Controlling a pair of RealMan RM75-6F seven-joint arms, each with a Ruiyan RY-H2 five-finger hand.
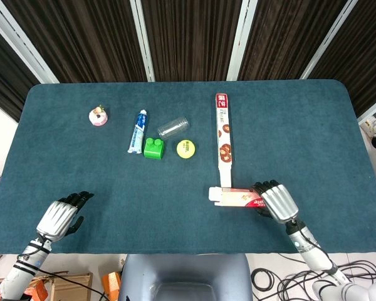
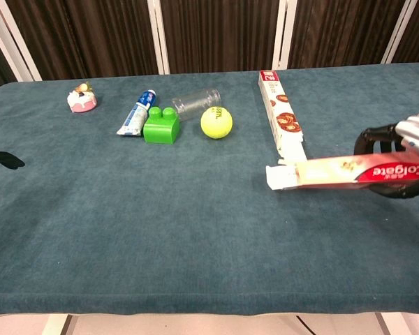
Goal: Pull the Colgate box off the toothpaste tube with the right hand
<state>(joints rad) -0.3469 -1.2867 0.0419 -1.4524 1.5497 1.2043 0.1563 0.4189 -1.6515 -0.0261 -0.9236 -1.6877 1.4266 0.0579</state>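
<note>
- The Colgate box is gripped at its red end by the right hand near the right side of the table, on the robot's side. It lies level, with its open, white-flapped end pointing toward the middle of the table.
- In the chest view the open end of the box covers the near end of the long snack box; from above, the Colgate box sits just at that near end, crossing it at about a right angle.
- The right hand has its dark fingers curled over the top of the box and others wrapped beneath it, clamped on it.
- The toothpaste tube lies by itself on the far left part of the table, well apart from the box, with its cap pointing away from the robot.
- Just beside the tube is a green block, then a clear cup lying on its side, and a yellow ball.
- A small pink cake toy stands further left.
- The left hand is at the near left edge of the blue-green table, holding nothing, its fingers slightly bent and spread apart.
</note>
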